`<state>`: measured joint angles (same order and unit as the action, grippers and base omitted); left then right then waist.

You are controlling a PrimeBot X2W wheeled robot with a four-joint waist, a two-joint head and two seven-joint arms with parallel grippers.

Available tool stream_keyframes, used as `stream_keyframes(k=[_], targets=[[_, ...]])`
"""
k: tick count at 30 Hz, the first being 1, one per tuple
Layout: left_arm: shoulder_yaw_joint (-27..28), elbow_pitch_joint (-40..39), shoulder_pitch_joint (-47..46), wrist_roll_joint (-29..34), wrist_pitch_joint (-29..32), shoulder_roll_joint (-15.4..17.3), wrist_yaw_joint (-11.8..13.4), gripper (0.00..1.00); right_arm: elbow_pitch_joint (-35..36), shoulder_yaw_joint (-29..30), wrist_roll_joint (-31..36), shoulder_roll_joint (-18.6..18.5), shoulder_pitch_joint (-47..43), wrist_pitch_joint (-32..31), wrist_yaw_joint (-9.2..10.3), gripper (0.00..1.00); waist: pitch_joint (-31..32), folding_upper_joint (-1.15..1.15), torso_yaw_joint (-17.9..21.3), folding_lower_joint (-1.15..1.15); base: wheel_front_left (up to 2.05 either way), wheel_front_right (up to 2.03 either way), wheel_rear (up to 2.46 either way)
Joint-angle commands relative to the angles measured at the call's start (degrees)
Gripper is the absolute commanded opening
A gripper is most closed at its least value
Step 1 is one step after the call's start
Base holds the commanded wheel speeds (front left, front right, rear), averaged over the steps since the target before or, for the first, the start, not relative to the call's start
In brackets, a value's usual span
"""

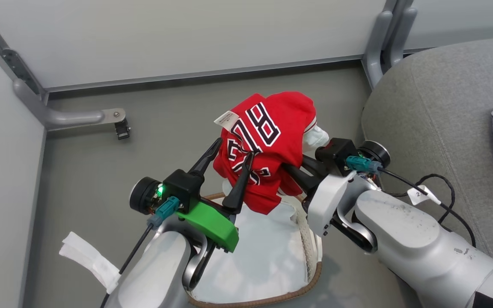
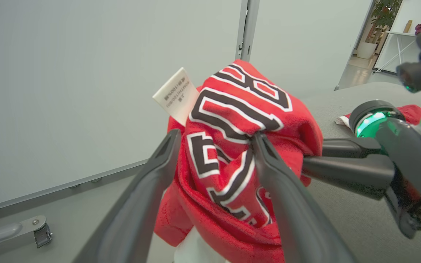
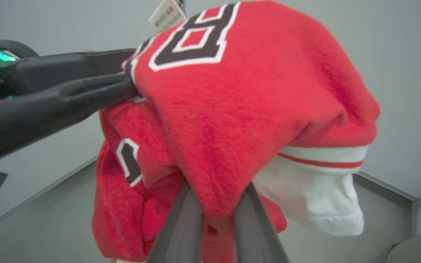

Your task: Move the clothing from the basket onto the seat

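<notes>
Silver-grey forearms, green wrist bracket, teal cable plugs, black fingers

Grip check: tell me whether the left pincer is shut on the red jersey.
No, the fingers of the left pincer stand wide apart, not squeezing the jersey.

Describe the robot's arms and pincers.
Smooth silver-grey forearms. The left pincer and right pincer each have two long, dark, tapering fingers, a black wrist block, a teal plug and black cable. The left wrist carries a bright green part; the right cable a white tag.
</notes>
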<state>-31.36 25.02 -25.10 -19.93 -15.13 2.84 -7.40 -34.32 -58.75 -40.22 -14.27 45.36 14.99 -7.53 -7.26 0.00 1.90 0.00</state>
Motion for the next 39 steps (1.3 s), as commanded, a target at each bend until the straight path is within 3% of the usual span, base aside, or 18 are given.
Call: stream_keyframes(k=[1, 25, 33, 39], targets=[[0.7, 0.2, 0.8, 1.0, 0.0, 0.2, -0.1, 1.0, 0.4, 1.5, 0.6, -0.3, -1.4, 0.3, 0.08, 0.0, 0.4, 0.0, 2.0, 0.0, 0.0, 0.0, 0.0], [2.4, -2.7, 6.5, 3.2, 0.0, 0.6, -0.1, 1.0, 7.1, 24.8, 6.8, -0.6, -22.9, 0.3, 0.08, 0.0, 1.0, 0.0, 28.2, 0.0, 0.0, 0.0, 0.0], [-1.6, -2.2, 4.5, 1.6, 0.0, 0.5, -0.1, 1.0, 10.2, 33.0, 10.0, -0.1, -29.1, 0.3, 0.07, 0.0, -0.3, 0.0, 29.5, 0.0, 0.0, 0.0, 0.0], [-3.2, -1.5, 4.5, 0.8, 0.0, 0.4, -0.1, 1.0, 11.2, 37.0, 11.6, -0.5, -28.8, 0.3, 0.08, 0.0, -1.3, 0.0, 29.6, 0.0, 0.0, 0.0, 0.0]])
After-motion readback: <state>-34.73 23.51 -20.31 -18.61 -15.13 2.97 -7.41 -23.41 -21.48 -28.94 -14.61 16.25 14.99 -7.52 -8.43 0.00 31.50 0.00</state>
